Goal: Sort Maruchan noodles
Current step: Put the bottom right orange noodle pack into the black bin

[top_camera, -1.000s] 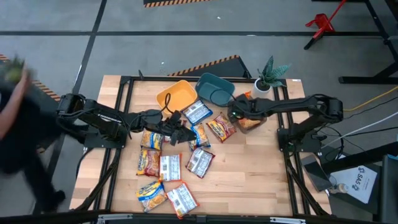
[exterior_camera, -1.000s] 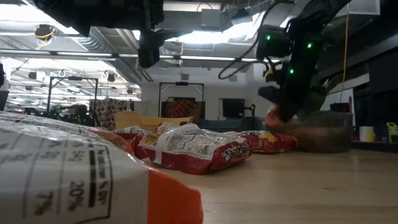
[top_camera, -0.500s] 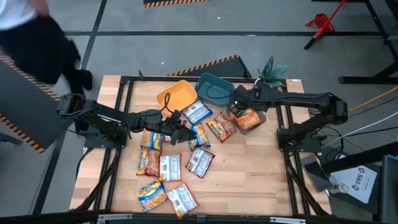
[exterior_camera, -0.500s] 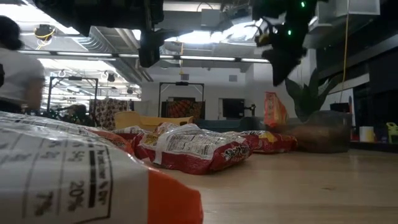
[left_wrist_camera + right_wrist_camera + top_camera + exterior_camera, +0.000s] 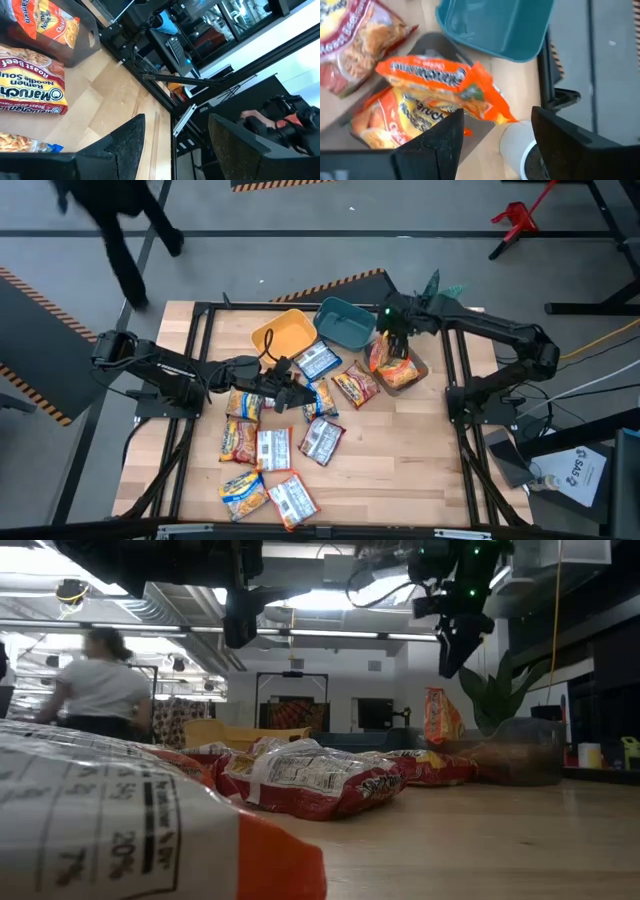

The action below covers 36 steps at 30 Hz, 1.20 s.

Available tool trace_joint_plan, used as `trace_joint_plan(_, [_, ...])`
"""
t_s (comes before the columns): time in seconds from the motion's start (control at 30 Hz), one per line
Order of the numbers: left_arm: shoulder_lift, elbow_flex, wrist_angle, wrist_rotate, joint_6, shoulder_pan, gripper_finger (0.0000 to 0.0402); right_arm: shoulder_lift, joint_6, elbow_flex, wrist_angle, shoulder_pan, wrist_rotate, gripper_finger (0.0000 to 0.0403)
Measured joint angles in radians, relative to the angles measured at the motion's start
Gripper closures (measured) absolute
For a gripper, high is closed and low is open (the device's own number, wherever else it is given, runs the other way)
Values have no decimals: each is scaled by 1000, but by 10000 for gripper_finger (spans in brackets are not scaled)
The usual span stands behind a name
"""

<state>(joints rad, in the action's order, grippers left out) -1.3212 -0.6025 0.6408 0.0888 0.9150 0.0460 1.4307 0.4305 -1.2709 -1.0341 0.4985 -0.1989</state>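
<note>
Several Maruchan noodle packets lie flat on the wooden table: red ones [image 5: 355, 385] [image 5: 322, 440], yellow-and-blue ones [image 5: 243, 492] and white-labelled ones [image 5: 318, 362]. Orange packets [image 5: 392, 365] sit in the grey bin [image 5: 415, 376]; one [image 5: 441, 717] [image 5: 445, 80] stands on edge in it. My right gripper [image 5: 395, 322] [image 5: 495, 112] is open and empty, high above that bin. My left gripper [image 5: 298, 394] [image 5: 175, 120] is open and empty over the middle of the pile, near a red packet [image 5: 30, 92].
A yellow bin [image 5: 283, 332] and a teal bin [image 5: 345, 322] [image 5: 495, 25] stand at the far edge, left of the grey bin. A potted plant [image 5: 438, 298] stands at the far right corner. A person [image 5: 120, 230] walks beyond the table's far left.
My right gripper has let go of an orange packet in the grey bin and has risen toward the table's far edge. The packet stays standing on edge in the bin. A person has walked past behind the table.
</note>
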Motion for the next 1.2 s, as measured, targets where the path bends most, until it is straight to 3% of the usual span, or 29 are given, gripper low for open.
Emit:
trace_joint_plan(0.2, [0,0,0,-2,-1,0,187,13,177,1,-24,117,218,182])
trace_joint_plan(0.37, [0,0,0,-12,-5,0,187,31,302,1,-4,131,296,182])
trace_joint_plan(1.03, [0,0,0,-78,-3,0,187,191,520,1,12,130,293,182])
trace_joint_plan(1.2, [0,0,0,-81,0,0,187,183,491,-4,33,130,172,182])
